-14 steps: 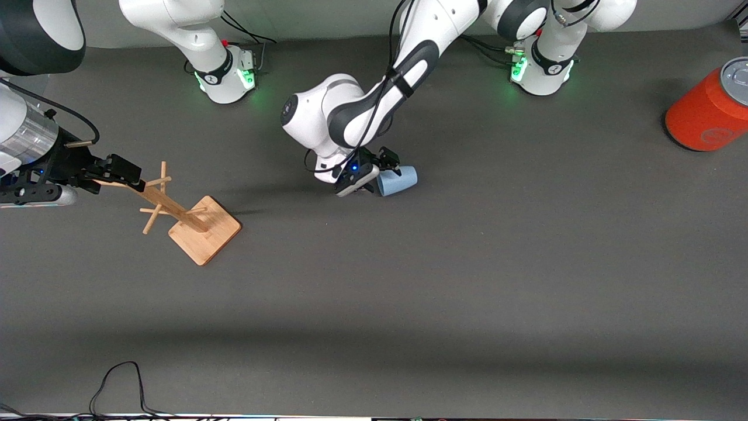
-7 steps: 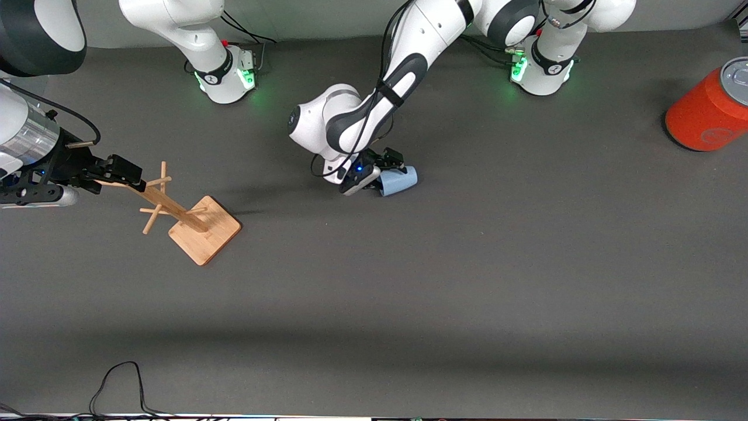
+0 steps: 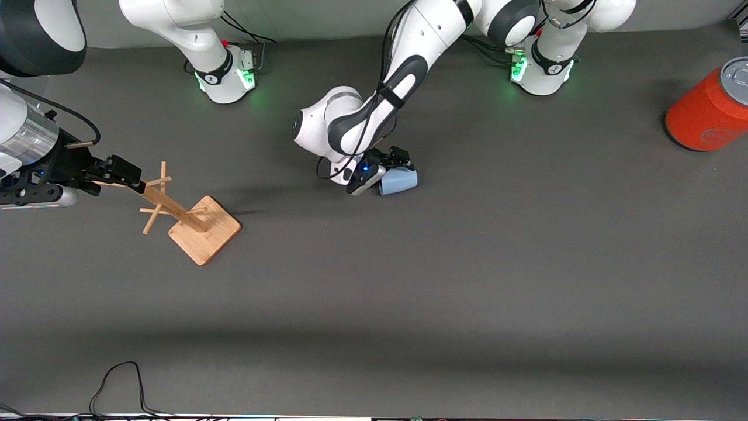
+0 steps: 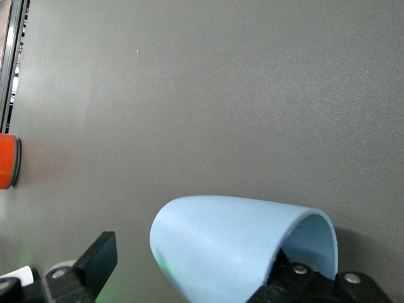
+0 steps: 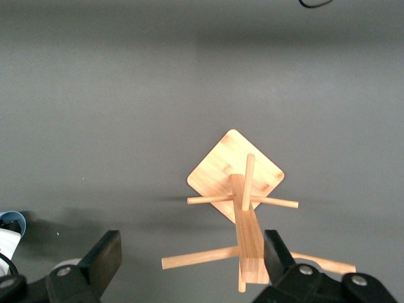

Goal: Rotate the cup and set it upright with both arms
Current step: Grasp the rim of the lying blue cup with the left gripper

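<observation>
The light-blue cup (image 3: pixel 402 182) lies on its side on the grey mat near the middle of the table. My left gripper (image 3: pixel 392 162) is low over it, open, with the cup's body between its fingers. In the left wrist view the cup (image 4: pixel 233 240) fills the gap of the left gripper (image 4: pixel 189 268); one finger (image 4: pixel 98 259) stands clear of the cup's wall, the other is at its open rim. My right gripper (image 3: pixel 124 173) is open at the top of the wooden rack's post, toward the right arm's end.
A wooden peg rack (image 3: pixel 204 230) on a square base stands under the right gripper (image 5: pixel 192 252); its post top (image 5: pixel 250 252) is beside one finger. A large orange can (image 3: pixel 710 108) lies at the left arm's end. A black cable (image 3: pixel 117 377) is at the near edge.
My left arm has slid a little toward the left arm's end, bringing its gripper farther over the cup. The cup and the right arm have stayed put.
</observation>
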### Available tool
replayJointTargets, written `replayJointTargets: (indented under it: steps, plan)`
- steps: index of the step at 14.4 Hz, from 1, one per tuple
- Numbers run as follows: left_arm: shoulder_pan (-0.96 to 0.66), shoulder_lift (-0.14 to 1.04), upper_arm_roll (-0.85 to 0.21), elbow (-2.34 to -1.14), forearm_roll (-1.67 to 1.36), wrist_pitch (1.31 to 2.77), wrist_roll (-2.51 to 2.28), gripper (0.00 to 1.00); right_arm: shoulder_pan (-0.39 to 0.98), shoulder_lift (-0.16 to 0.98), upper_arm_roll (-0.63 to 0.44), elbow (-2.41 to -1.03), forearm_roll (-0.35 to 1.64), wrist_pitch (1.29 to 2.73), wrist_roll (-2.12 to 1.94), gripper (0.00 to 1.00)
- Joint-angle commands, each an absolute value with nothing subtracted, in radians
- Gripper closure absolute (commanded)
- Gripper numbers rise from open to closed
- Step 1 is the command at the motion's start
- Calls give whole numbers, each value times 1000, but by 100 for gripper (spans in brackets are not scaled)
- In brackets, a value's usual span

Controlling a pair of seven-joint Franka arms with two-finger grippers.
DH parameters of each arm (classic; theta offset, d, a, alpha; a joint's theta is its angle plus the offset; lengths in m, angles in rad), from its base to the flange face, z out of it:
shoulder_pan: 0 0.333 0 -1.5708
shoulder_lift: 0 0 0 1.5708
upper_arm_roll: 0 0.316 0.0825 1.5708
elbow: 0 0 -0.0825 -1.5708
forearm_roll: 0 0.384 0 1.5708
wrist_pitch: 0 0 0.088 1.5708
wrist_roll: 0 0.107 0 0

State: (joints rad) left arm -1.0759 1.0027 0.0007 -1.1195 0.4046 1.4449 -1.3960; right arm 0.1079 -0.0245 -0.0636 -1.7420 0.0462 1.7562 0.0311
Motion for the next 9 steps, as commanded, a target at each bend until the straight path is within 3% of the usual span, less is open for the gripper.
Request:
replayJointTargets:
  steps: [1,6,8,9]
  plan:
    - [-1085,983,8,-1140,416,1446,-1404,0,107,-35,-71,-1758,63,1782,-12,0]
    - [-1085,973,8,-1123,413,1454,-1408,2,107,-31,-72,-1758,67,1796,-14,0]
    - [-1081,971,9,-1123,410,1456,-1411,21,110,-35,-72,-1756,66,1796,-12,0]
    - [-1080,971,9,-1123,408,1456,-1411,39,110,-34,-72,-1756,67,1796,-12,0]
